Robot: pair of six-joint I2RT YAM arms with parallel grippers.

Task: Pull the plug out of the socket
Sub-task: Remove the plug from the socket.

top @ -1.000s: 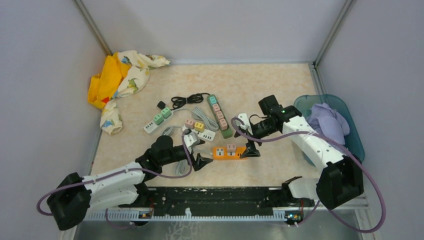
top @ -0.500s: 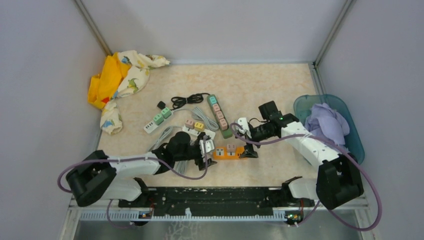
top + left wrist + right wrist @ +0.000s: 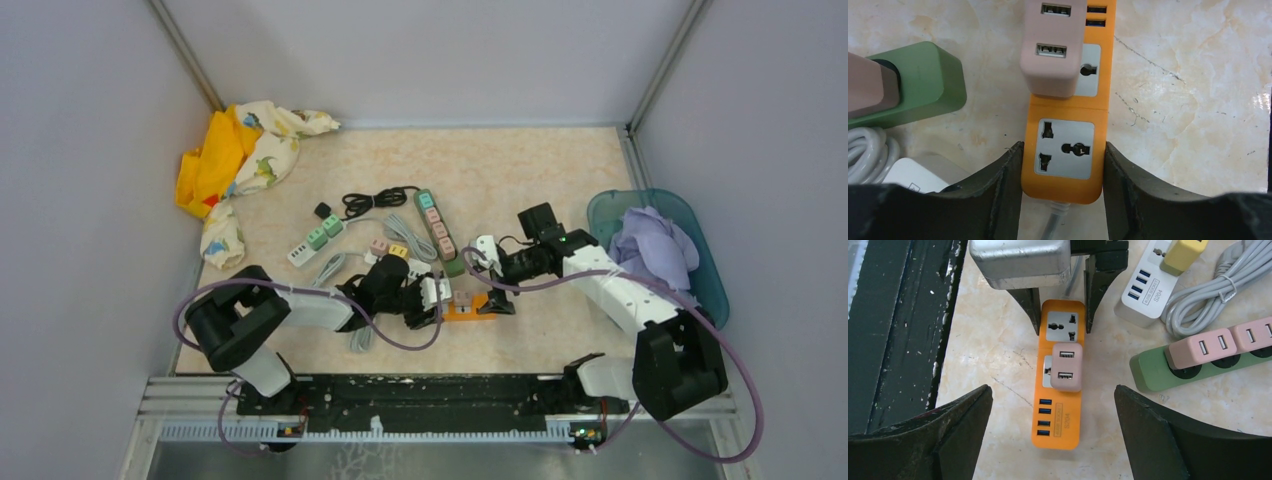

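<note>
An orange socket strip [image 3: 468, 306] lies on the table with a pink plug [image 3: 462, 295] standing in its middle outlet. My left gripper [image 3: 1063, 167] is shut on the strip's cable end, and its fingers [image 3: 1003, 185] press against both long sides of the orange socket strip [image 3: 1068, 107]. The pink plug [image 3: 1052, 50] sits just beyond them. My right gripper [image 3: 1053, 392] is open wide over the strip's USB end [image 3: 1058, 422], touching nothing. In that view the pink plug [image 3: 1066, 367] is ahead of its fingertips, and the left gripper [image 3: 1062, 315] is beyond that.
A green strip [image 3: 1158, 372] with pink plugs lies behind the orange one, and a white strip [image 3: 1148, 290] with a coiled grey cable lies beside it. A teal bin [image 3: 705, 275] of cloth stands at the right. Yellow fabric [image 3: 235, 160] lies far left, the black rail [image 3: 898, 330] at the near edge.
My left arm has slid right to the orange strip, and its jaws have closed onto the cable end. The right gripper has shifted slightly toward the USB end and stayed open.
</note>
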